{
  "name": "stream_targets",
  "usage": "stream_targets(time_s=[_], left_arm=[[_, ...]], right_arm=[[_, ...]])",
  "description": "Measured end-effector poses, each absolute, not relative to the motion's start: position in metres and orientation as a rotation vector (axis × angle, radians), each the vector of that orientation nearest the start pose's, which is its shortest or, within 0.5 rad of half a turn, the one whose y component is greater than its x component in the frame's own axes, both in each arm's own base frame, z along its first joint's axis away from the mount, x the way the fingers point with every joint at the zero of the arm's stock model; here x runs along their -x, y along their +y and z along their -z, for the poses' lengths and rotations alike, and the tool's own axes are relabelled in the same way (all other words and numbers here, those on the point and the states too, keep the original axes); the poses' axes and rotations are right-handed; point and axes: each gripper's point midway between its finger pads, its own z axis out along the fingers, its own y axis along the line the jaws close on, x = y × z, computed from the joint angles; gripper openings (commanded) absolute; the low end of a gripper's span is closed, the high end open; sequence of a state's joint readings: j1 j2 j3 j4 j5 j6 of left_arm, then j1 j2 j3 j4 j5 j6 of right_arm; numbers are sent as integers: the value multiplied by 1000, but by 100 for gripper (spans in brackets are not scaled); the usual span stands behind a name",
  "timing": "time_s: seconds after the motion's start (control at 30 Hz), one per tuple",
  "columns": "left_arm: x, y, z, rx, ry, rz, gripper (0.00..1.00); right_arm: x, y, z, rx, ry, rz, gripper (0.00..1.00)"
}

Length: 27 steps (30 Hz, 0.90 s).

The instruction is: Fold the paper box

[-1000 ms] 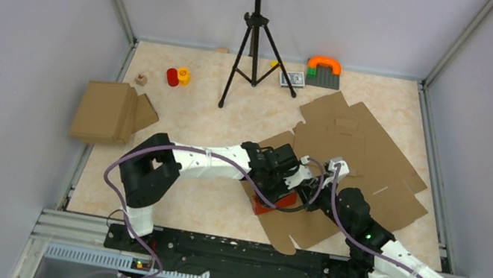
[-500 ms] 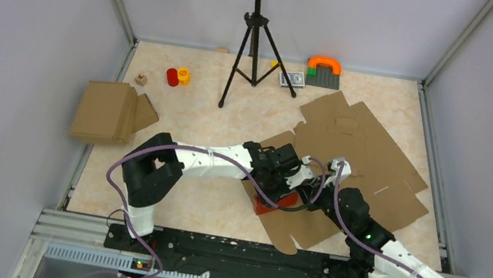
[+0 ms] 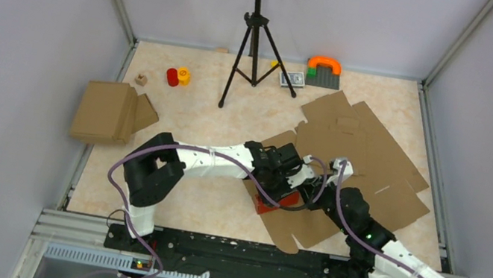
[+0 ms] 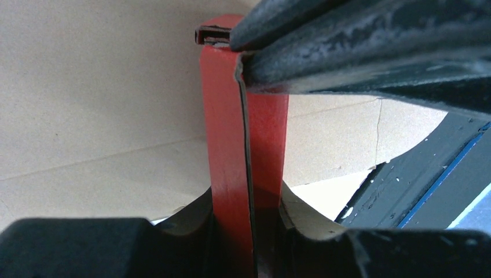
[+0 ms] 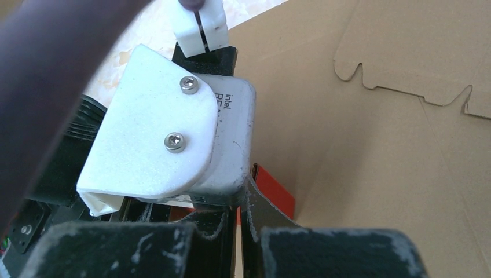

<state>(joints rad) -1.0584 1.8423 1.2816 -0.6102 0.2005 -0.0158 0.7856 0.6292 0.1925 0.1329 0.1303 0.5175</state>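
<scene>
Red paper box (image 3: pixel 269 205) sits near the front middle of the table (image 3: pixel 188 110), at the left edge of the brown cardboard sheet (image 3: pixel 369 156), as seen from overhead. Left gripper (image 3: pixel 286 188) and right gripper (image 3: pixel 312 192) meet directly over it. Finger state cannot be read from this height.

Left wrist view: the paper box (image 4: pixel 228 145) stands edge-up between the left gripper (image 4: pixel 250 249) fingers (image 4: pixel 75 246), which pinch it across its narrow width. A seam runs up the card, and its two layers are not fully flush. The right gripper (image 4: pixel 272 52) bears on the top end, touching it.

Right wrist view: the right gripper (image 5: pixel 238 237) fingers (image 5: pixel 116 249) are pressed together, with nothing visible between them. Only a red corner of the paper box (image 5: pixel 277 196) shows, beyond the left arm's white camera housing (image 5: pixel 168 136).

Assessment: thin card, judged light, springy at the creases and easily dented or torn at the flaps. The smooth face may slip. Hold across a flat panel close to a fold line, as the left gripper does, with modest pressure. Push flaps with closed tips rather than pinching them
</scene>
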Motion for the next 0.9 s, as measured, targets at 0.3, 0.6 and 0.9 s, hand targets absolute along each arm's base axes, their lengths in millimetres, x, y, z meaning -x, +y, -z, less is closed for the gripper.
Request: stream_targets(time_s=[0.3, 0.6, 0.9], left_arm=[[-160, -358, -47, -1501, 2410, 556, 13], [-159, -356, -46, -1526, 2411, 543, 14], [-161, -354, -46, -1522, 2419, 539, 39]], right_arm=[[-201, 195, -115, 306, 1860, -709, 0], [-202, 197, -114, 367, 1801, -698, 0], [-202, 197, -112, 382, 1797, -694, 0]])
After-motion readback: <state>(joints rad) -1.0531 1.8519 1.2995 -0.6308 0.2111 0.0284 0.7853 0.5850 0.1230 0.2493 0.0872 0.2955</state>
